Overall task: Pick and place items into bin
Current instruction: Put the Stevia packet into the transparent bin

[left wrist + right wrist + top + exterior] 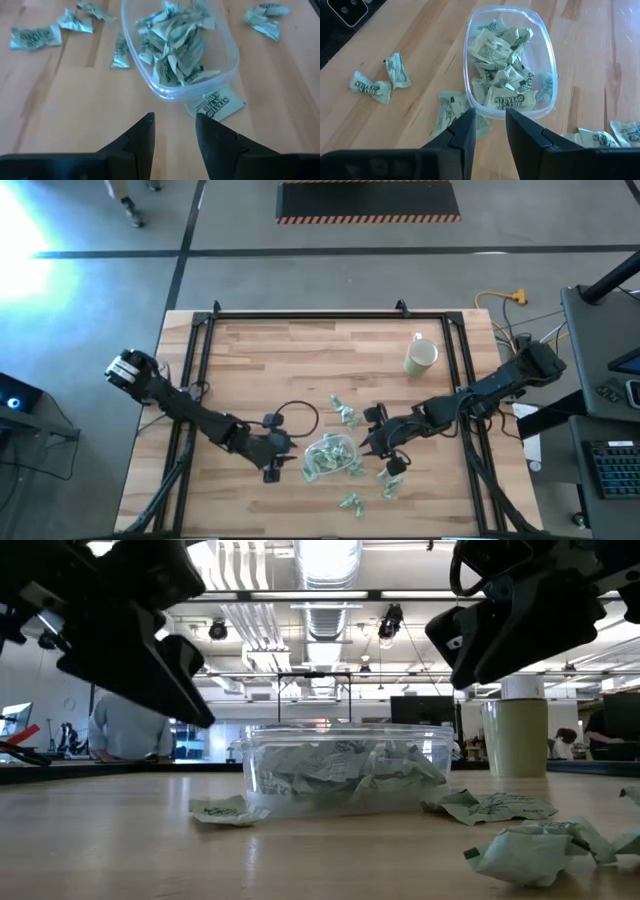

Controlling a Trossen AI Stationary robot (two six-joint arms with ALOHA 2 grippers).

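The bin (pixel 328 457) is a clear oval container on the table between my two grippers, holding several pale-green wrapped items (pixel 175 50). It also shows in the low view (pixel 345 775) and the right wrist view (pixel 510 60). More items (pixel 388 485) lie loose on the wood: beyond the bin (pixel 345 415), near the front edge (pixel 350 502), and by the right gripper. One flat item (pixel 215 105) lies partly under the bin's rim. My left gripper (pixel 175 125) is open and empty just left of the bin. My right gripper (pixel 490 125) is open and empty just right of it.
A cream mug (pixel 421 356) stands upright at the far right of the table and shows in the low view (pixel 520 735). A black cable loop (pixel 295 418) arches up from the left gripper. A black frame (pixel 330 317) runs along the table's edges.
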